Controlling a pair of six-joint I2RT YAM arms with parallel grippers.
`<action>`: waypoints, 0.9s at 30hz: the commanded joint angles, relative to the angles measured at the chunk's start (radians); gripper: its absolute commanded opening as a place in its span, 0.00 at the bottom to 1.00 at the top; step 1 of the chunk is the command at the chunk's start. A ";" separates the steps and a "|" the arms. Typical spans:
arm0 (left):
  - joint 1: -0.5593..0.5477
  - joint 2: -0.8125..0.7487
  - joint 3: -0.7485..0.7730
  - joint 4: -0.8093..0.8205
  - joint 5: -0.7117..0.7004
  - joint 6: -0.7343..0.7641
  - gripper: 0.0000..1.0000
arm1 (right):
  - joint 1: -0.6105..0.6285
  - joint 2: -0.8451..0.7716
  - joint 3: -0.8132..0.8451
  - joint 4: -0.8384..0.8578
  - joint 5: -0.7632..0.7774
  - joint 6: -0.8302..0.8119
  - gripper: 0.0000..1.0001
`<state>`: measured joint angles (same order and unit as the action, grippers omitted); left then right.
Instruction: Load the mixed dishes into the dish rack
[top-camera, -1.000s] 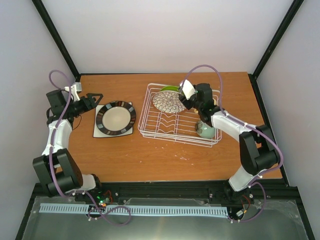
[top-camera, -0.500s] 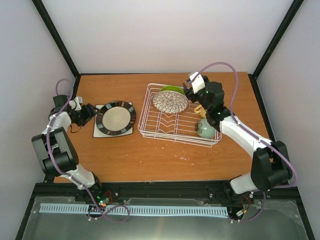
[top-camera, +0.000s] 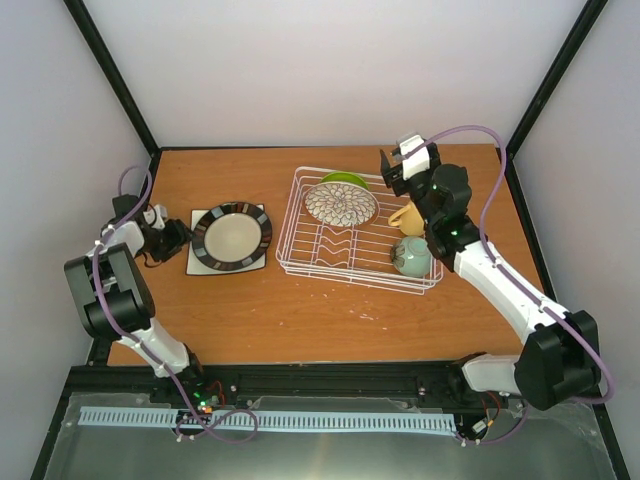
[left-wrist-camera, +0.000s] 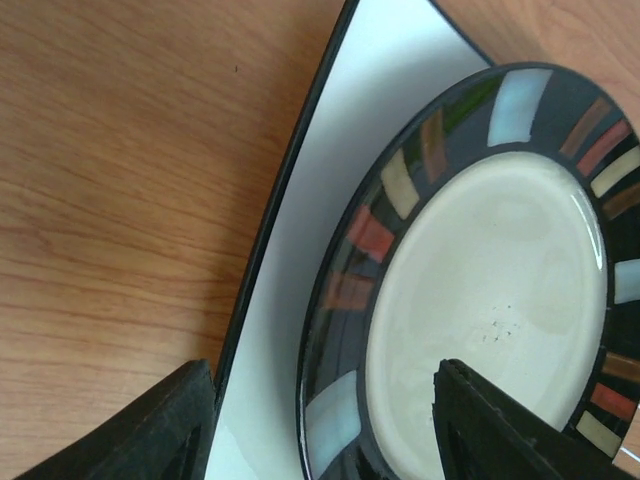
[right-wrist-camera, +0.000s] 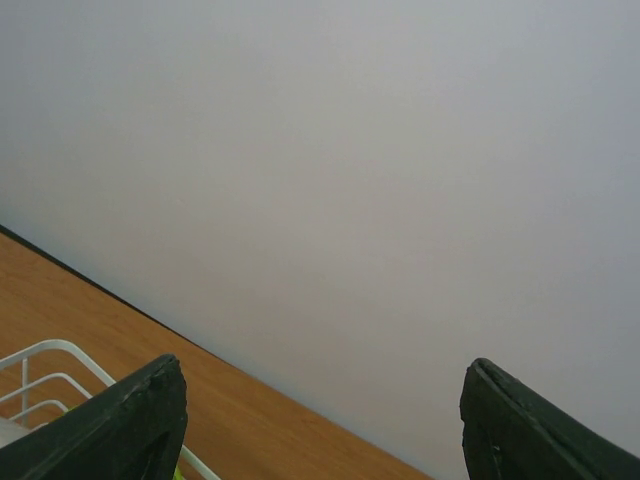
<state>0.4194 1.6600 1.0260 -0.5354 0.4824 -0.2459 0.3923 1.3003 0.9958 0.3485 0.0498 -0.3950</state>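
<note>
The white wire dish rack (top-camera: 300, 262) holds the petal-patterned plate (top-camera: 341, 203), the lime-green plate (top-camera: 343, 178) behind it, the pale yellow mug (top-camera: 405, 218) and the pale mint bowl (top-camera: 411, 258). The dark-rimmed cream plate (top-camera: 231, 236) lies on the white square plate (top-camera: 197, 262) left of the rack. My left gripper (top-camera: 180, 234) is open at the plates' left edge; in the left wrist view its jaws straddle the cream plate's rim (left-wrist-camera: 340, 330) and the square plate (left-wrist-camera: 300, 240). My right gripper (top-camera: 388, 166) is open and empty, raised above the rack's back right corner (right-wrist-camera: 30, 365).
The back wall rises just behind the rack. Black frame posts stand at the table's corners. Bare wood lies between the rack and the near edge.
My right gripper has left the petal-patterned plate standing in the rack and risen up and back. My left gripper has moved down to the edge of the stacked plates.
</note>
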 joint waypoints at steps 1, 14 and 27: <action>0.007 0.026 0.010 -0.015 0.005 0.025 0.61 | -0.010 -0.026 -0.011 -0.003 0.012 0.000 0.74; 0.007 0.092 -0.024 0.021 0.077 0.026 0.56 | -0.015 -0.027 -0.023 -0.006 -0.005 0.005 0.74; 0.006 0.134 -0.029 0.046 0.171 0.025 0.48 | -0.016 -0.022 -0.029 -0.009 -0.011 0.007 0.74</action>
<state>0.4313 1.7981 1.0019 -0.4938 0.5949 -0.2359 0.3862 1.2892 0.9787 0.3321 0.0441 -0.3954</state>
